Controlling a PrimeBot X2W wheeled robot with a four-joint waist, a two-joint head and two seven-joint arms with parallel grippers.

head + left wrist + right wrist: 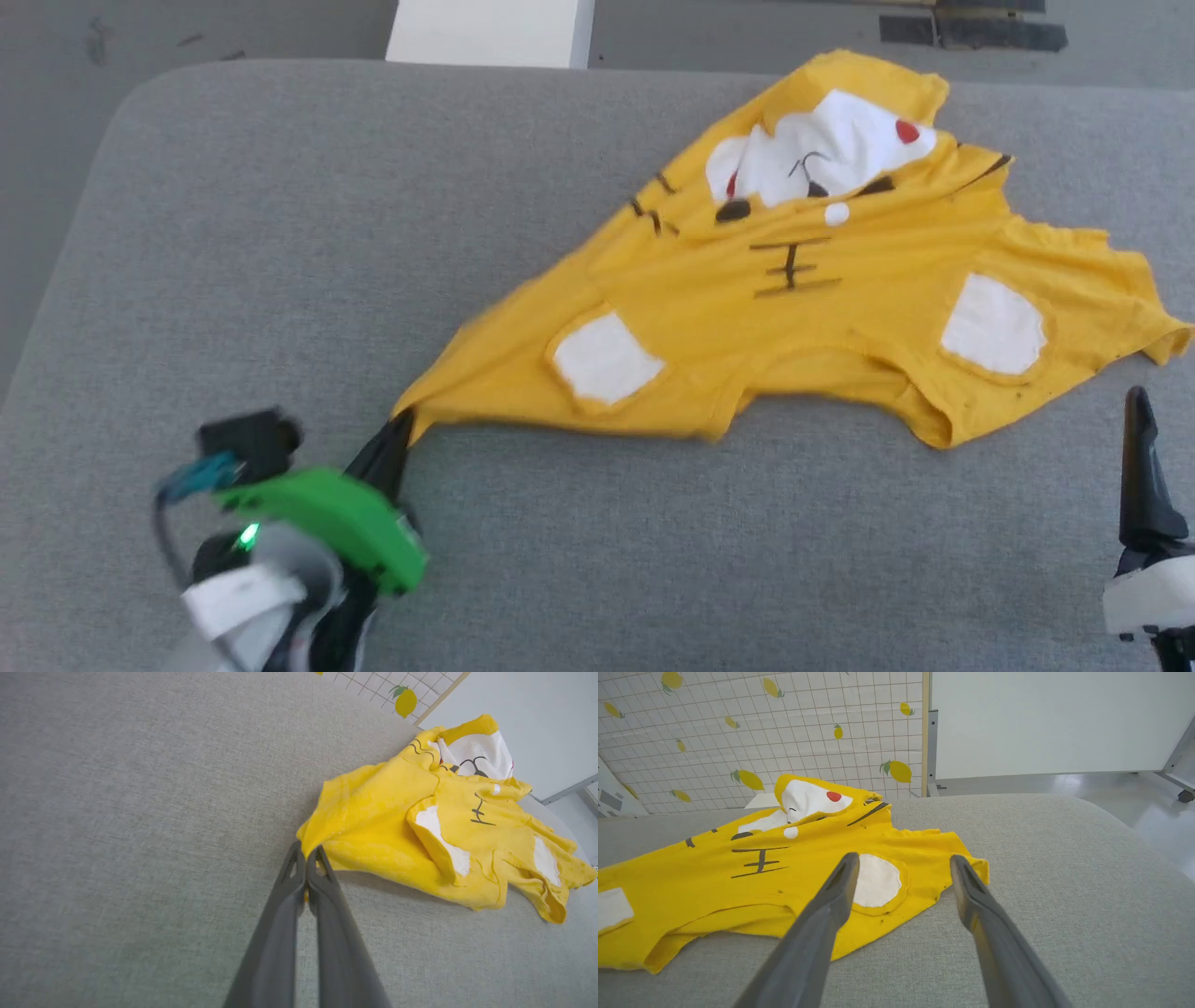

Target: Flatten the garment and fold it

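At lower left the left gripper (400,431) reaches forward, its two dark fingers pinched together on a corner of the garment (803,317), while the right gripper (903,865) hovers, fingers spread wide.

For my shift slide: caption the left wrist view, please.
Left gripper pinches a corner of the crumpled yellow cat T-shirt on the grey cushion.

test studio, grey padded table (233,233), lemon-print backdrop (738,732), white partition (1041,718)
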